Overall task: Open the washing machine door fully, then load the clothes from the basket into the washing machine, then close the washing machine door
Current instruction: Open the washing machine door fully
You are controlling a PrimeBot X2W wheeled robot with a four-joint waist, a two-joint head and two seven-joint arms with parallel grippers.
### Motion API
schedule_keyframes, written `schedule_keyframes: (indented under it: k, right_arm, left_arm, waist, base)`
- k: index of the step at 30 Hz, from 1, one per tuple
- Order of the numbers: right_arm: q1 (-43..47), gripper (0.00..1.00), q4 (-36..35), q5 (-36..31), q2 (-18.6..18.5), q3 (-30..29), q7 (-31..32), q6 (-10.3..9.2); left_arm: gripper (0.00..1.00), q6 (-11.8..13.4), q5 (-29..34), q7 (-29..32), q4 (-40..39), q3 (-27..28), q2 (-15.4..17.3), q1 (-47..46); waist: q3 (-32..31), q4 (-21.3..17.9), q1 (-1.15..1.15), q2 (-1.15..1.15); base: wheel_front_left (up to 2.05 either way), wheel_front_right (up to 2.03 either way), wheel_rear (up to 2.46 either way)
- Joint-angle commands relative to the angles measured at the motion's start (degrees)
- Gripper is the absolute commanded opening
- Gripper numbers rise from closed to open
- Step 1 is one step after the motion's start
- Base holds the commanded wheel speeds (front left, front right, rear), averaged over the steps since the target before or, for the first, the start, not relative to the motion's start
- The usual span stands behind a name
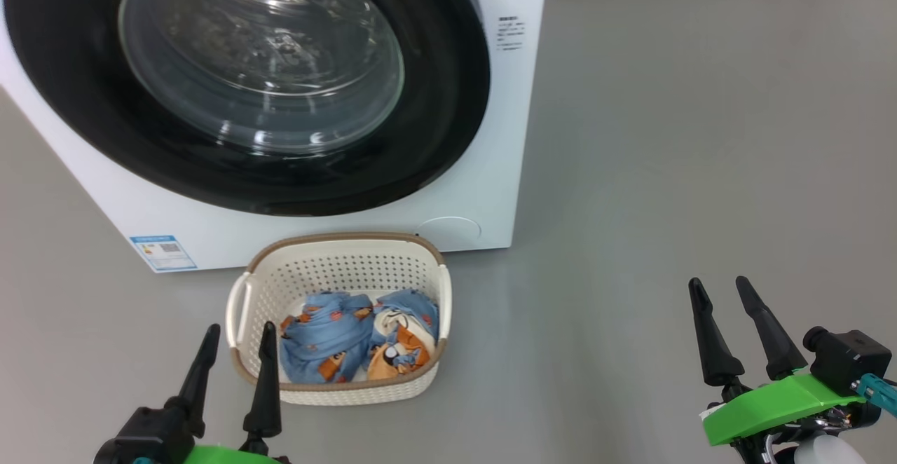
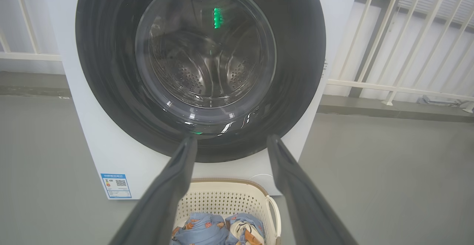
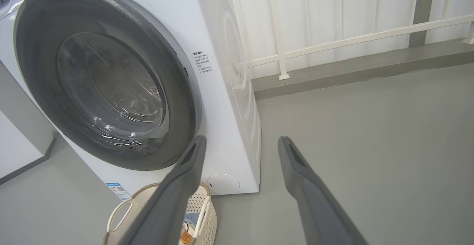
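Observation:
The white washing machine [image 1: 483,190] [image 2: 85,141] [image 3: 226,100] stands ahead with its door [image 1: 259,64] [image 2: 203,49] [image 3: 107,82] shut flat against the front: black glossy rim, clear glass bowl. On the floor right before it sits the cream basket [image 1: 336,261] [image 2: 222,197] [image 3: 202,208]. Inside lie the blue clothes [image 1: 350,334] [image 2: 214,232] with orange prints. My left gripper [image 1: 238,334] [image 2: 229,141] is open, fingers just left of the basket's near corner. Well to the right, over bare floor, my right gripper [image 1: 718,289] [image 3: 240,143] is open and empty.
Grey floor [image 1: 701,134] spreads to the right of the machine. A white railing [image 2: 400,86] [image 3: 333,45] runs behind and beside it. A blue label sticker [image 1: 162,252] marks the machine's lower left corner, a round cover [image 1: 448,231] its lower right.

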Motion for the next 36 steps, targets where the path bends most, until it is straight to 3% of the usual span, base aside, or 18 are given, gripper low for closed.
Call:
schedule_keyframes:
  k: [1,29,30,31,33,36]
  right_arm:
    - [-2.3,1.0,-1.6,-0.3,-0.6,1.0,-0.7,0.43]
    - [-2.9,1.0,-1.5,0.0,-1.0,0.8,-0.7,0.43]
    - [-3.0,0.89,-1.5,0.1,-1.0,0.7,-0.7,0.43]
    - [-3.1,0.49,-1.4,0.3,-1.0,0.7,-0.7,0.43]
    - [-3.4,0.0,-1.3,1.5,-0.9,0.9,-0.7,0.43]
    - [-4.1,0.0,-1.3,3.6,-0.7,1.0,-0.7,0.43]
  left_arm:
    - [1.0,0.0,-0.2,-0.4,-1.7,1.7,0.7,-2.3]
    - [1.0,0.0,-0.8,-0.4,-2.0,1.5,0.5,-2.1]
    - [1.0,0.0,-0.9,-0.4,-2.0,1.4,0.5,-2.0]
    - [1.0,0.0,-0.9,-0.4,-2.0,1.4,0.4,-2.0]
    - [1.0,0.0,-1.0,-0.4,-2.0,1.2,0.4,-2.0]
    - [1.0,0.0,-1.1,-0.4,-2.0,1.1,0.4,-2.0]
  waist:
    - [0.1,0.0,0.0,0.0]
    - [0.6,0.8,0.0,0.0]
    - [0.6,0.8,0.0,0.0]
    - [0.6,0.9,0.0,0.0]
    - [0.7,1.0,0.0,0.0]
    - [0.8,1.1,0.0,0.0]
  base:
    - [0.59,0.59,-1.19]
    - [0.07,0.07,-0.14]
    - [0.0,0.0,0.0]
    - [0.0,0.0,0.0]
    - [0.0,0.0,0.0]
    - [0.0,0.0,0.0]
